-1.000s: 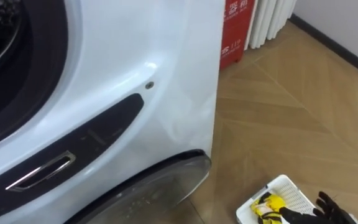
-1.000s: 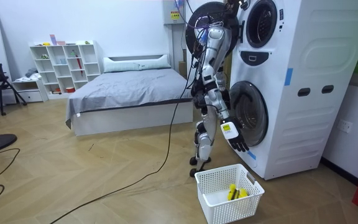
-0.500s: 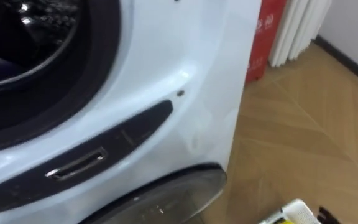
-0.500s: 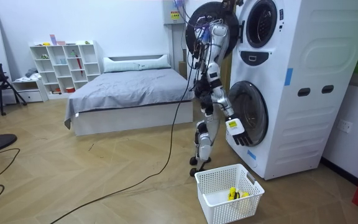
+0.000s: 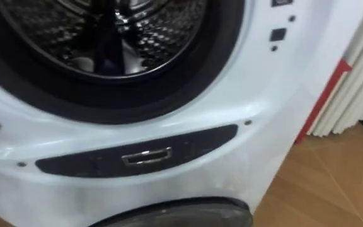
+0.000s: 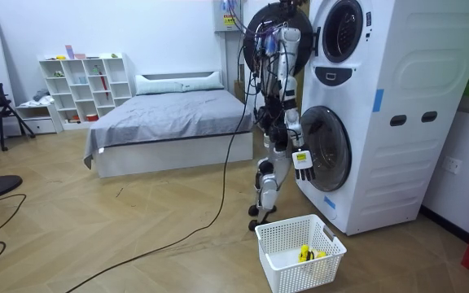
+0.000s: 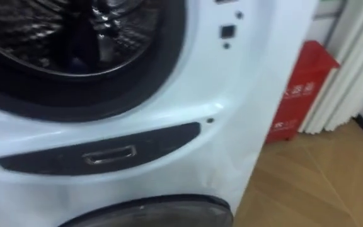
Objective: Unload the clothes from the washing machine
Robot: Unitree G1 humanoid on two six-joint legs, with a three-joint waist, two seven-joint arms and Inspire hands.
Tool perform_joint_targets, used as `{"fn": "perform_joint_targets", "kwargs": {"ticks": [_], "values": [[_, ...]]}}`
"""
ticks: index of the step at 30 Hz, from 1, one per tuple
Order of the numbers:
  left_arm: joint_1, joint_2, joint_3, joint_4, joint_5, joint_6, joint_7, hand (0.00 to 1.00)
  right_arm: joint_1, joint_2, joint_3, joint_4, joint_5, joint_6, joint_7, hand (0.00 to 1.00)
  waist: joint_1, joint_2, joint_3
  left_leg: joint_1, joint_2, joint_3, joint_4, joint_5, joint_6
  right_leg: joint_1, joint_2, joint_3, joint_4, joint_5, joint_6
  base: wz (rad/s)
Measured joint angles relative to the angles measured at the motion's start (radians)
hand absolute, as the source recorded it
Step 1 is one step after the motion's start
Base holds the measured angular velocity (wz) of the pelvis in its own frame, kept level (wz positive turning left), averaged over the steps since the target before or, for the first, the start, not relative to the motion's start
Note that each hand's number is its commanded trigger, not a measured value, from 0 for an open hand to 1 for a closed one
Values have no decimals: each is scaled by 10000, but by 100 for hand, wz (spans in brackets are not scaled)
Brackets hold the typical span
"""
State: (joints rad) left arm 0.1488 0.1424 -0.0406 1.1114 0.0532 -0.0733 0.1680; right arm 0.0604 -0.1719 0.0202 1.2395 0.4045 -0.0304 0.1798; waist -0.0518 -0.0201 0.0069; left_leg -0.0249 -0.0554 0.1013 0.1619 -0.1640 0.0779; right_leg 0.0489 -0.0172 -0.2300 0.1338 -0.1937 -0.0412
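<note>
Standing mid-frame before the washing machine [image 6: 381,163], faced its dark drum [image 5: 106,31] at upper left; held right hand [image 6: 303,165] released and empty above the basket [image 6: 283,273] holding yellow cloth [image 6: 306,254].

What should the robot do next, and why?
Probably lift its right hand toward the open upper drum. The head looks into that drum, while the hand hangs low by the lower door. The basket sits on the floor.
</note>
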Motion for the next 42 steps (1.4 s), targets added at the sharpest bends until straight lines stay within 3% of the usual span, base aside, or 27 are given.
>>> {"fn": "perform_joint_targets", "kwargs": {"ticks": [2, 8, 17, 30, 33, 35, 36, 37, 38, 39, 40, 41, 42], "values": [[87, 1, 278, -12, 2, 28, 20, 0, 35, 36, -6, 302, -61, 106, -37, 0, 50, -27, -15, 28, -83, -291, 10, -4, 2, 114, -16, 79, -3, -47, 8, 40], [346, 13, 833, 7, 253, 265, 26, 0, 32, 100, 34, 476, -386, 301, -162, 0, 359, 17, 22, 303, -113, -484, -2, -48, -4, 434, -13, 65, -16, -64, 24, 9], [389, -45, 854, -128, 1091, 395, -26, 0, -23, 100, 367, 393, -800, 319, -265, 0, 566, 14, 18, 335, -130, -509, 52, -70, -14, 595, -10, 46, -146, -82, 18, 1], [377, -142, 819, -97, 1070, 393, 157, 0, 83, 193, 479, 338, -1008, 171, -810, 0, 566, 100, 31, 559, -72, -543, 76, -198, -37, 826, 42, 122, -39, -81, 19, 0], [455, -154, 884, 106, 1323, 388, 218, 0, 166, 232, 456, 308, -1239, 61, -954, 0, 622, 170, 36, 359, 98, -453, 798, -576, -90, 823, 188, 351, 64, -84, 15, -12], [541, -156, 1004, 171, 2034, 555, 246, 0, 168, 229, 439, 104, -1670, -26, -977, 0, 679, 266, 58, -346, 320, -486, 2254, -1050, -263, 627, 456, 372, 178, -162, -133, -9], [556, -179, 1043, 136, 2160, 632, 229, 0, 209, 227, 422, 68, -1787, -39, -973, 0, 728, 313, 67, -581, 373, -532, 2643, -1086, -312, 547, 508, 393, 220, -158, -164, -20], [526, -221, 1077, -17, 2260, 729, 158, 0, 185, 223, 369, 55, -2051, -113, -960, 0, 829, 310, 55, -1000, 425, -700, 3284, -1112, -388, 368, 574, 429, 243, -109, -248, -26], [483, -271, 1098, -38, 2253, 749, 88, 0, 114, 202, 336, 61, -2268, -168, -937, 0, 865, 291, -30, -1395, 462, -889, 3833, -1199, -710, 138, 557, 355, 233, -65, -361, -30], [479, -319, 1191, -36, 2251, 767, 23, 0, 43, 180, 313, 45, -2367, -182, -924, 0, 872, 319, -26, -1618, 642, -931, 4348, -1268, -741, 7, 583, 315, 320, -86, -412, -59], [614, -371, 1223, -9, 2247, 872, -99, 0, -80, 169, 296, 27, -2600, -198, -927, 0, 925, 400, 51, -1811, 1149, -688, 5961, -1381, -827, -127, 727, 185, 653, -137, -500, -82], [787, -376, 1231, 25, 2232, 1016, -253, 0, -134, 174, 308, -45, -2696, -214, -930, 0, 784, 586, -9, -1542, 1672, -680, 7153, -1378, -931, -66, 910, -72, 770, -163, -563, -79], [767, -375, 1232, 65, 2218, 1082, -319, 0, -122, 166, 313, -126, -2699, -219, -949, 0, 643, 663, -24, -1356, 1874, -789, 7557, -1359, -964, -18, 980, -248, 776, -158, -582, -25]]}}
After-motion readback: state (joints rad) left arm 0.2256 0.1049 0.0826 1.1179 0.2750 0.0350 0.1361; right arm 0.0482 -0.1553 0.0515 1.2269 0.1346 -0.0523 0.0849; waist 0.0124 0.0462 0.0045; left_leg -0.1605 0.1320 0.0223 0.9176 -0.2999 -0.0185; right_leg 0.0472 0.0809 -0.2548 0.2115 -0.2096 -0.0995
